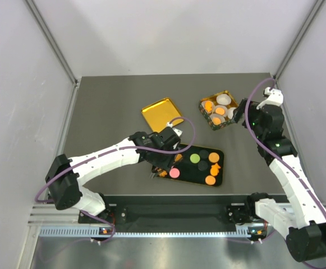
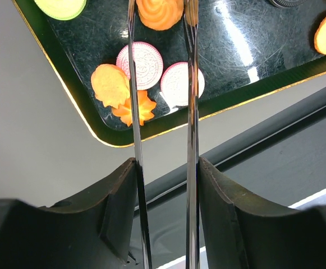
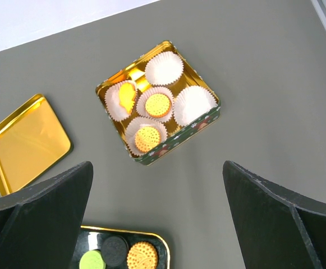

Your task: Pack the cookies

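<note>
The cookies lie on a glossy black tray (image 1: pixel 221 175): a pink round one (image 1: pixel 174 173), a green one (image 1: pixel 194 158) and several orange ones (image 1: pixel 210 180). My left gripper (image 1: pixel 164 159) hangs over the tray's left end, shut on thin metal tongs (image 2: pixel 192 112). An orange swirl cookie (image 2: pixel 160 12) sits between the tong blades, with a pink cookie (image 2: pixel 146 64) and an orange flower cookie (image 2: pixel 109 83) beside them. My right gripper (image 1: pixel 242 115) is open and empty above the tin (image 3: pixel 196 126), which holds orange cookies (image 3: pixel 157 105) in white paper cups.
A gold lid (image 1: pixel 161 114) lies left of the tin and behind the tray; it also shows in the right wrist view (image 3: pixel 25 143). Two paper cups (image 3: pixel 164 67) in the tin hold nothing. The table's front edge and rail run just below the tray.
</note>
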You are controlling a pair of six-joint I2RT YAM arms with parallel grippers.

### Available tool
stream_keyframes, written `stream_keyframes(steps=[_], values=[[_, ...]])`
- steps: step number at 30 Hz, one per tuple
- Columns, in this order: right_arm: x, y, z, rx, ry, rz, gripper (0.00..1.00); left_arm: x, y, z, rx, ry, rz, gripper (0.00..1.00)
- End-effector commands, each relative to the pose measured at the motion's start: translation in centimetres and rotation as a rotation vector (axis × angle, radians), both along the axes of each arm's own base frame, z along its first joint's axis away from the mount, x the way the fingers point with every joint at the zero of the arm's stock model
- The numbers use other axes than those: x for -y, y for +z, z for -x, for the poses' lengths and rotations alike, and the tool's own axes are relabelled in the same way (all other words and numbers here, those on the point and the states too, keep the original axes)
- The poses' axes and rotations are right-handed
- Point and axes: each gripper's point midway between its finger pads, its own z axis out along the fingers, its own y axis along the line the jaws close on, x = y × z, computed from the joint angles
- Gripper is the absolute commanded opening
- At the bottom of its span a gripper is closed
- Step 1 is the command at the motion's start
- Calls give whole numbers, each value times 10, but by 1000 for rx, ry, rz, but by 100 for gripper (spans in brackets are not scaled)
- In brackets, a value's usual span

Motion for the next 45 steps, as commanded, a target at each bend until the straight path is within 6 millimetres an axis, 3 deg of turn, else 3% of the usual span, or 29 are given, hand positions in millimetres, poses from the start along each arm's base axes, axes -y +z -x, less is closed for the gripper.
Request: stream_keyframes(steps=[1, 12, 21, 29, 38, 45], values=[[7, 19, -1, 62, -21, 3, 100, 4, 3, 0, 9, -20, 16, 50], [8, 19, 0, 62, -21, 7, 100, 8, 4, -2, 12, -34, 18, 40], [7, 19, -1, 61, -21, 3, 100, 16, 33, -9, 55, -39, 64, 38], [7, 18, -1, 59, -22, 4, 100, 22, 45, -16, 87, -39, 83, 38], [8, 19, -1, 62, -27, 5, 100, 73, 76, -54, 205, -48, 205, 38], [9, 20, 0, 64, -29, 3, 100, 136, 98, -112, 374, -42, 305, 38]])
